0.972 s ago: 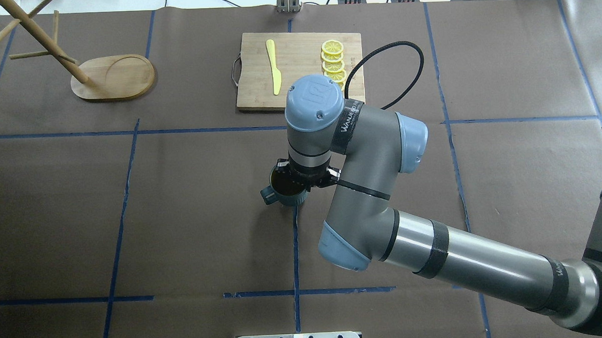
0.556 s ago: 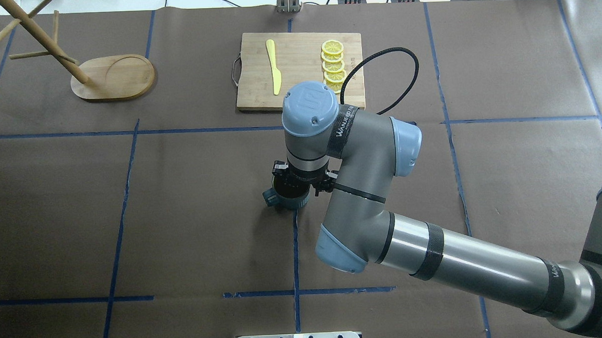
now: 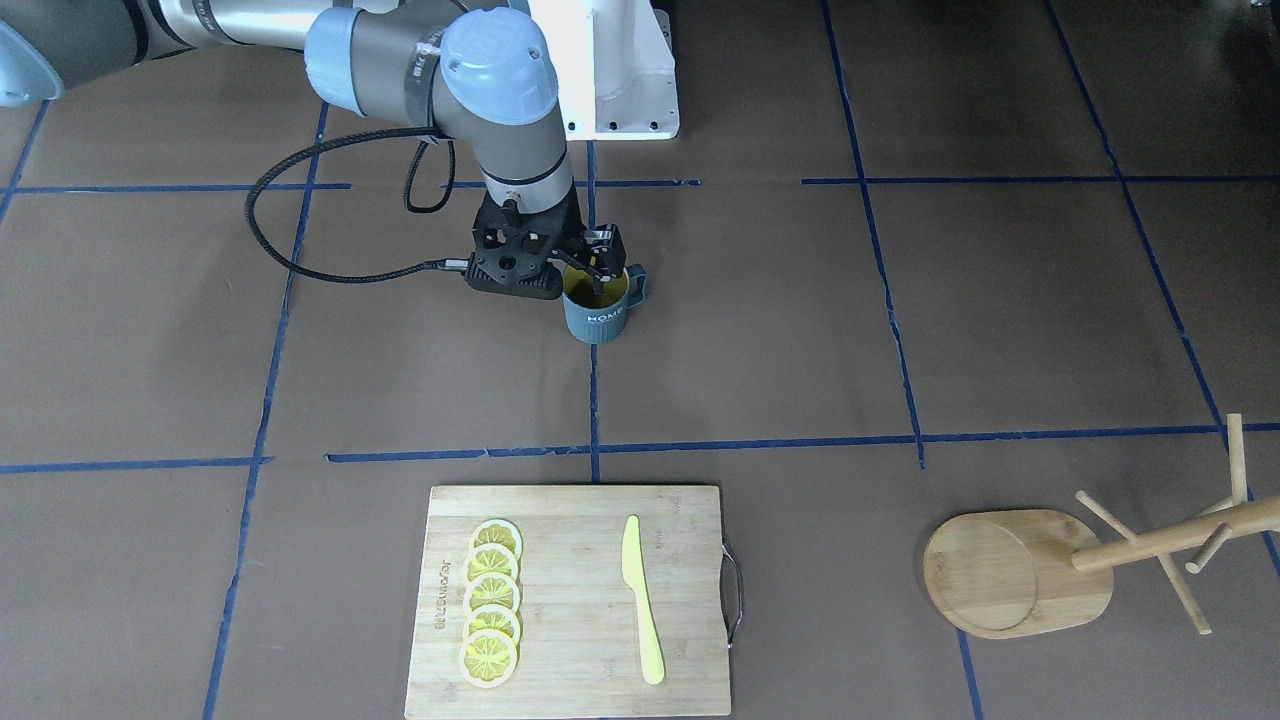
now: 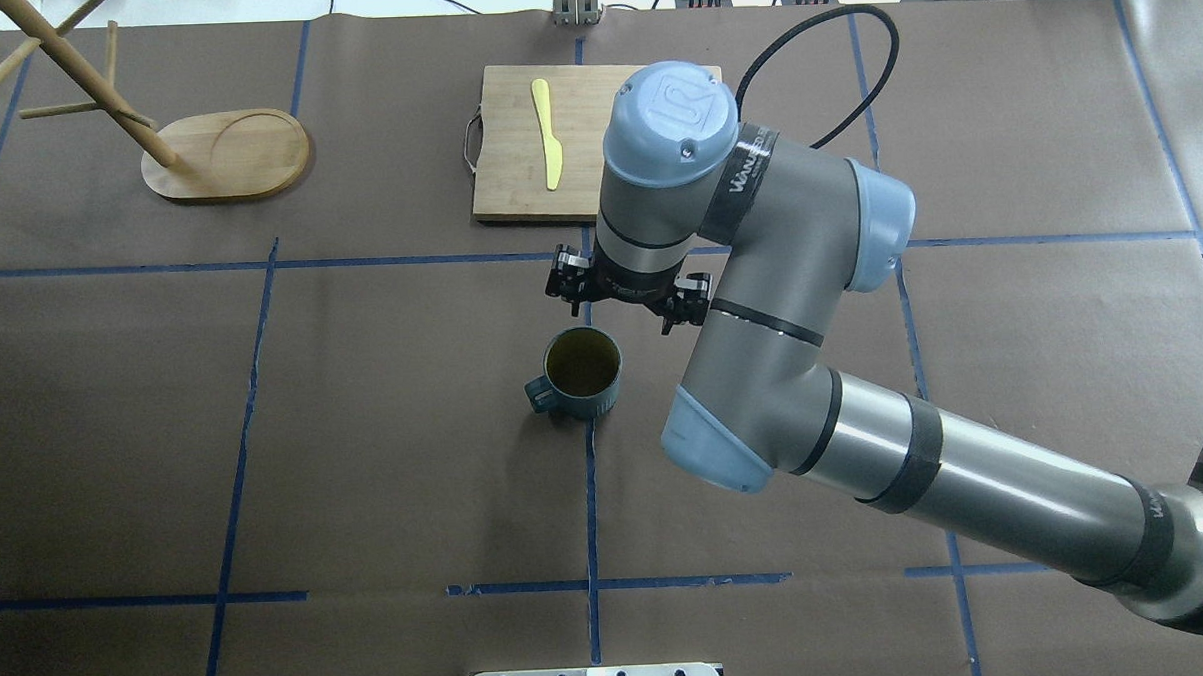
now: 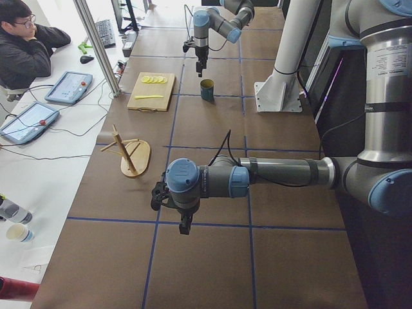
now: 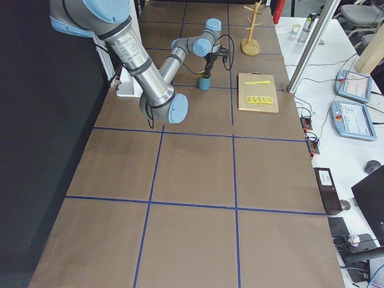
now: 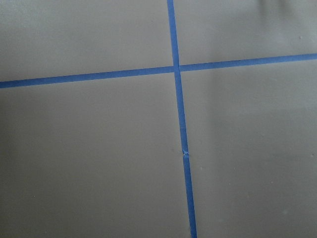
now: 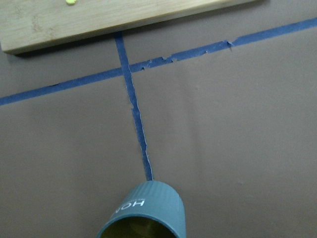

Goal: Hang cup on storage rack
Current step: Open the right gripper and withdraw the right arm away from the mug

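**Exterior front-facing:** The right gripper (image 3: pixel 592 266) hangs just above the cup (image 3: pixel 600 312) with its jaws spread and nothing between them. One fingertip seems to sit over the rim, and I cannot rule out contact from here. The cup stands upright on the robot's side of the cutting board (image 3: pixel 570 610), near it. The storage rack (image 3: pixel 1015 575) stands off the board's end on the robot's left, well apart from the board.

**Overhead exterior:** The gripper shows between board and cup, clear of the cup's mouth. Its knuckles jut out on both sides of the wrist, and the fingers are hidden beneath. The cup's handle points away from the board, toward the robot's left.

**Exterior left:** The far arm's gripper is plainly raised over the cup, with a gap. The left gripper (image 5: pixel 185 225) points down at the table, farther from the board than the rack is. Whether it is spread or closed I cannot tell.

**Exterior right:** This agrees: the gripper is above the cup and the cup is near the board.

**Left wrist-mounted:** Only the brown table and blue tape (image 7: pixel 178 124) show.

**Right wrist-mounted:** The cup's ribbed wall and "HOME" lettering sit at the bottom edge and the board's edge at the top. No fingers are in frame.

My judgement is that the right gripper has just set the cup down, let go and lifted away. Hanging it would call for a grip on the rim or body that leaves the handle loop free to slide onto a peg. The left arm looks better placed for that.
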Available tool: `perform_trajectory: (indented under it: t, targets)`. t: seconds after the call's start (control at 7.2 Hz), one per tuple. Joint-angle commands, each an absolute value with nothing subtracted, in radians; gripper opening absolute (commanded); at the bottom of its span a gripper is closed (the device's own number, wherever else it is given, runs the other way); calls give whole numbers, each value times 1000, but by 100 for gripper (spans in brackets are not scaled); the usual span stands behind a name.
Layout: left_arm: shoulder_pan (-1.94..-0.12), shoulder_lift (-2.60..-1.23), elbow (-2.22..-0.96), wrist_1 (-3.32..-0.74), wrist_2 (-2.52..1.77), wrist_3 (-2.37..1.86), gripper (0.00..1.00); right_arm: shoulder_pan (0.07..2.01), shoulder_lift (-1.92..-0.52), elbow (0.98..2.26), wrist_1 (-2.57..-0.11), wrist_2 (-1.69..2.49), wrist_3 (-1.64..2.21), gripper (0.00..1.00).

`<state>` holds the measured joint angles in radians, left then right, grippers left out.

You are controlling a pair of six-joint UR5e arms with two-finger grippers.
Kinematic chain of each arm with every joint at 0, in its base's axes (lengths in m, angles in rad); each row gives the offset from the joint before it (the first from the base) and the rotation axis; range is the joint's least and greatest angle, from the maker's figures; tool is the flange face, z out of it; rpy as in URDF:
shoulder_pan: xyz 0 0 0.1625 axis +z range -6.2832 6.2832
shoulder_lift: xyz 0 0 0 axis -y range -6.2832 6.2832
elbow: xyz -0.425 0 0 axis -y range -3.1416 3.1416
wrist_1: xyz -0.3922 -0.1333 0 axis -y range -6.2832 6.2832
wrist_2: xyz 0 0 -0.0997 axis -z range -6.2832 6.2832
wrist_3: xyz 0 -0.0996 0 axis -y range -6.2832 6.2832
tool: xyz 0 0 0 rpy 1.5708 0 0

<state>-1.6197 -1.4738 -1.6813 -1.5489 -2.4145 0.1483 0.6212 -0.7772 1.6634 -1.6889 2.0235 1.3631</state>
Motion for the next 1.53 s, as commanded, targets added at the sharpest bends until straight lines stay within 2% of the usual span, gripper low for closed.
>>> perform_trajectory:
  t: [0.0,0.42,0.69,0.97,1.11,1.39]
  targets:
    - [-1615,-1491,-1686,-1554,-2414,143,100,760,-875,1736,-1694,2100,1202,100]
    - [-1614,-1502,-1671,-1750,-2413,135,100,1056,-1117,1744,-1689,2256,662,100]
    - [-1592,-1513,-1672,-1758,-2414,141,100,1234,-1292,1727,-1693,2287,254,100]
    - [-1591,-1512,-1683,-1758,-2416,143,100,1351,-1444,1723,-1692,2286,-28,100]
    - [-1580,-1511,-1690,-1848,-2415,143,100,1409,-1521,1724,-1687,2287,-131,100]
    - [-1346,-1595,-1692,-2115,-2399,135,100,1440,-1569,1735,-1681,2287,-144,100]
